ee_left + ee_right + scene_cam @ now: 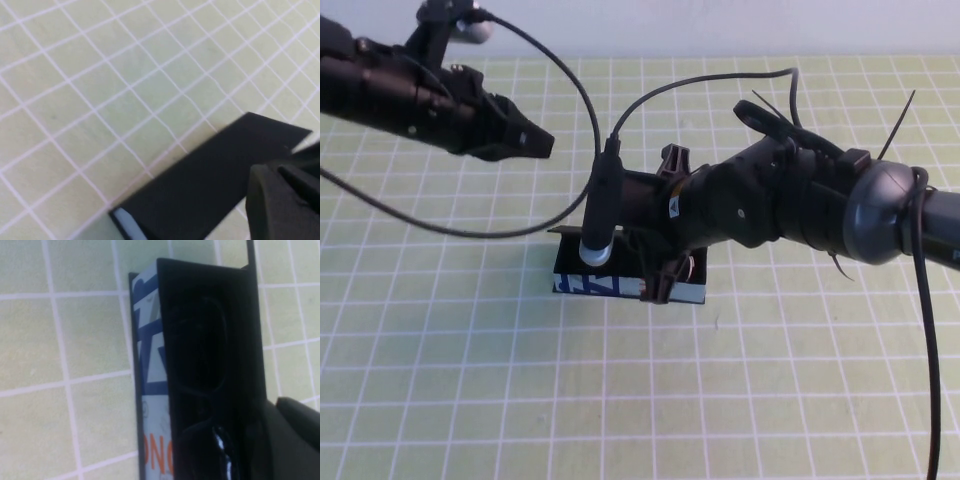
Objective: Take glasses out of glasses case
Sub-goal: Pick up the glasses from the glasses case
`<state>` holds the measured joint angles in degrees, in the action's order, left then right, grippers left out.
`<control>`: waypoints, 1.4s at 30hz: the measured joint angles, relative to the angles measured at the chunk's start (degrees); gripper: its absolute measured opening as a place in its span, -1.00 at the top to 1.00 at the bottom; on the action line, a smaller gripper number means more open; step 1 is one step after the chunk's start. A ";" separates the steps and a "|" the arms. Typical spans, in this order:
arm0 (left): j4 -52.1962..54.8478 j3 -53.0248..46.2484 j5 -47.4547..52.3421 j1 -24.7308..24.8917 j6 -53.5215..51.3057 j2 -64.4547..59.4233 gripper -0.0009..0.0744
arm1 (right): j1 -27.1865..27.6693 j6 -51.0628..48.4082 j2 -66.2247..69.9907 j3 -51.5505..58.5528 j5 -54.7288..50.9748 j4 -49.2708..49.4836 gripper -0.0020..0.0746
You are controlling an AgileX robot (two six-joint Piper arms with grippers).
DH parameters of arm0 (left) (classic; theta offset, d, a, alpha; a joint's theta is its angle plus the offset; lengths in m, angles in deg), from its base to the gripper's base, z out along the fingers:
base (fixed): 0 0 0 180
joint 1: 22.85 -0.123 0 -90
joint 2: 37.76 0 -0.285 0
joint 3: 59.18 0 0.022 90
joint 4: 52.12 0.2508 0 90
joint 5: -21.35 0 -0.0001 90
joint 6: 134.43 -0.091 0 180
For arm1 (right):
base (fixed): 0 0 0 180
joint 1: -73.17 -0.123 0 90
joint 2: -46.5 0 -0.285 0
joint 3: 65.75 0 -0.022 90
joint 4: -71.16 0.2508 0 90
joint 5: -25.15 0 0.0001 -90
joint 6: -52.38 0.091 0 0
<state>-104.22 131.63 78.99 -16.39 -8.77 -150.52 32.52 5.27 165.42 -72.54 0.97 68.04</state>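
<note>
The glasses case (582, 285), black with a blue, white and orange front strip, sits mid-table with its lid raised. My right gripper (665, 225) hangs over its right half, shut. In the right wrist view the glasses (197, 365) lie inside the case (150, 365), dark and hard to make out; both fingers show, closed together, by the lid. My left gripper (535, 140) is raised behind and left of the case, shut and empty. The left wrist view shows the lid's black back (210, 185).
A pale green mat with a white grid (470, 380) covers the table on every side of the case. A camera cable and its grey plug (597, 245) hang over the case's left half.
</note>
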 joint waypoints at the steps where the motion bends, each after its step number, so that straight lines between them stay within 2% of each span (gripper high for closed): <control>1: -2.00 -3.36 -0.50 0.00 -2.77 1.66 0.99 | 0.00 0.04 0.00 -0.12 0.27 0.00 0.98; 6: -9.65 -17.80 -0.90 0.00 -19.26 4.28 0.99 | 0.00 0.16 0.00 -0.14 0.39 0.00 0.98; 10: -12.60 -25.13 -4.80 0.00 -25.97 3.65 0.99 | 0.00 0.16 0.00 -0.24 0.39 0.00 0.98; 21: -26.86 -25.89 -9.29 -0.03 -42.26 -4.84 0.99 | 0.00 0.25 0.00 -0.24 0.72 0.00 0.99; 28: -33.24 -25.89 -11.62 -0.03 -48.58 -6.72 0.99 | 0.00 0.25 0.00 -0.24 0.72 0.12 0.99; 37: -34.71 -25.89 -14.62 -0.13 -50.58 -6.72 0.99 | 0.00 0.25 0.00 -0.24 0.72 0.32 0.99; 42: -34.71 -25.89 -13.11 -0.13 -50.58 -7.74 0.99 | 0.00 0.25 0.00 -0.24 0.80 0.71 0.99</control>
<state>-138.93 105.74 65.87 -16.52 -59.35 -158.26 32.52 5.53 165.42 -72.79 1.77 68.75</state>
